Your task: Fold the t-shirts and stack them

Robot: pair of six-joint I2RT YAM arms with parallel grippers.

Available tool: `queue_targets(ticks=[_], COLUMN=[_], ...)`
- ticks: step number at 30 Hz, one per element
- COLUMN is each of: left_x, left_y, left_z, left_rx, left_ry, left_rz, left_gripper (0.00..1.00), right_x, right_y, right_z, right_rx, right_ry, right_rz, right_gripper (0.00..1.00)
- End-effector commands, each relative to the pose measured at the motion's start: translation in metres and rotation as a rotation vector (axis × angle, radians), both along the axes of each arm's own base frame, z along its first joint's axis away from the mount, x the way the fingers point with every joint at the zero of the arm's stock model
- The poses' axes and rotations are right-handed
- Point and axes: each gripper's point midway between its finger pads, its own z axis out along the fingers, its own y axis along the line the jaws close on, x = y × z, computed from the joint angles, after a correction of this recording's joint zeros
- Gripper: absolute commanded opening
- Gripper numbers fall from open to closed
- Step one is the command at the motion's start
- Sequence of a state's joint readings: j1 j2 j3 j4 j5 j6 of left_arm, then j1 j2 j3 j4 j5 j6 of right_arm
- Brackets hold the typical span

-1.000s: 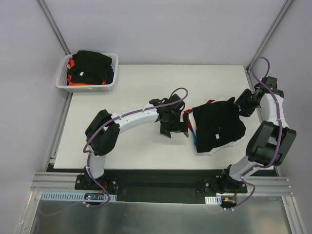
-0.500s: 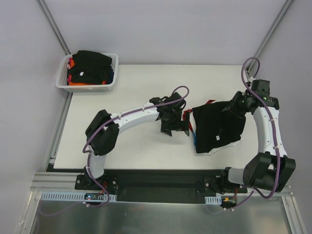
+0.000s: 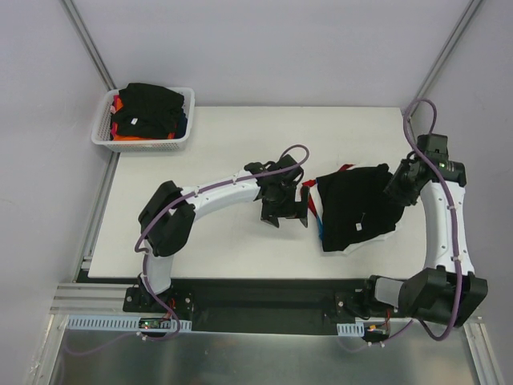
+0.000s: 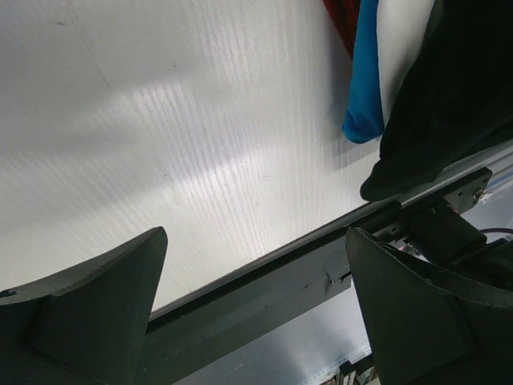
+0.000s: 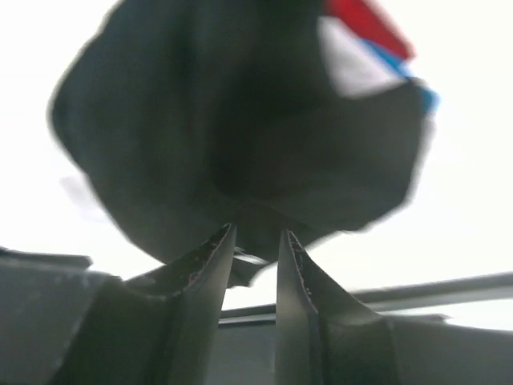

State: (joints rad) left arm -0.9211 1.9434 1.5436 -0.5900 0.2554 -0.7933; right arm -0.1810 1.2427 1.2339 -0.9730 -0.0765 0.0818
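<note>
Table (image 3: 216,160) centre-right: we are hovering over the black t-shirt (image 3: 357,208) with the right tool (image 3: 394,186), left tool (image 3: 287,219) gaping; tugging risks unstacking.

From overhead I get bright, even, diffuse light and a sharp picture. The left arm (image 3: 216,192) throws only a faint, soft shadow on the table (image 3: 216,136). On the left wrist camera a broad pale band of glare lies across the table, and the fingers (image 4: 96,305) of the left gripper (image 4: 256,241) are dark, soft-edged masses up close. The right wrist camera is worst: its background is blown out to white, the black t-shirt (image 5: 240,120) is blurred with no fold detail, but the right gripper (image 5: 256,233) is fairly sharp.
</note>
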Motion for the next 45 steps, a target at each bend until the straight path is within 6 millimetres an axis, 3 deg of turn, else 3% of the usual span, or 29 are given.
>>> queue_targets(ticks=[1, 3, 6, 7, 9, 10, 12, 17, 19, 21, 27, 36, 45], left_x=[-0.001, -0.003, -0.004, -0.004, -0.004, -0.004, -0.004, -0.01, -0.012, -0.012, -0.005, 0.002, 0.006], left_y=[0.015, 0.016, 0.017, 0.017, 0.018, 0.018, 0.019, 0.029, 0.032, 0.032, 0.02, 0.014, 0.014], left_z=[0.02, 0.019, 0.018, 0.018, 0.019, 0.018, 0.02, 0.011, 0.007, 0.007, 0.013, 0.018, 0.021], left_rx=[-0.006, -0.005, -0.001, -0.003, -0.003, -0.002, -0.003, 0.025, 0.035, 0.036, 0.011, 0.0, -0.009], left_ry=[-0.041, -0.038, -0.036, -0.036, -0.04, -0.04, -0.046, -0.034, -0.027, -0.027, -0.037, -0.049, -0.055], left_rz=[0.0, 0.0, -0.003, -0.002, -0.006, -0.007, -0.008, -0.004, -0.002, 0.0, -0.013, -0.015, -0.017], left_gripper=[0.95, 0.95, 0.94, 0.95, 0.94, 0.94, 0.94, 0.95, 0.95, 0.95, 0.95, 0.95, 0.95], right_x=[-0.034, -0.034, -0.018, -0.007, 0.0, 0.003, 0.005, 0.011, 0.014, 0.021, 0.031, 0.035, 0.033], right_y=[-0.048, -0.047, -0.017, 0.01, 0.034, 0.048, 0.053, 0.045, 0.041, 0.038, 0.026, 0.015, -0.008], right_z=[0.05, 0.071, 0.082, 0.081, 0.075, 0.063, 0.05, 0.021, 0.02, 0.028, 0.049, 0.037, 0.046], right_rx=[-0.267, -0.271, -0.149, -0.021, 0.095, 0.174, 0.212, 0.191, 0.172, 0.152, 0.096, 0.068, -0.03], right_ry=[-0.037, -0.121, -0.227, -0.27, -0.283, -0.266, -0.247, -0.189, -0.184, -0.194, -0.199, -0.162, -0.184], right_rz=[-0.186, -0.184, -0.047, 0.057, 0.156, 0.198, 0.204, 0.175, 0.181, 0.186, 0.171, 0.175, 0.118], right_gripper=[0.31, 0.3, 0.28, 0.27, 0.21, 0.19, 0.16, 0.19, 0.34, 0.41, 0.43, 0.44, 0.44])
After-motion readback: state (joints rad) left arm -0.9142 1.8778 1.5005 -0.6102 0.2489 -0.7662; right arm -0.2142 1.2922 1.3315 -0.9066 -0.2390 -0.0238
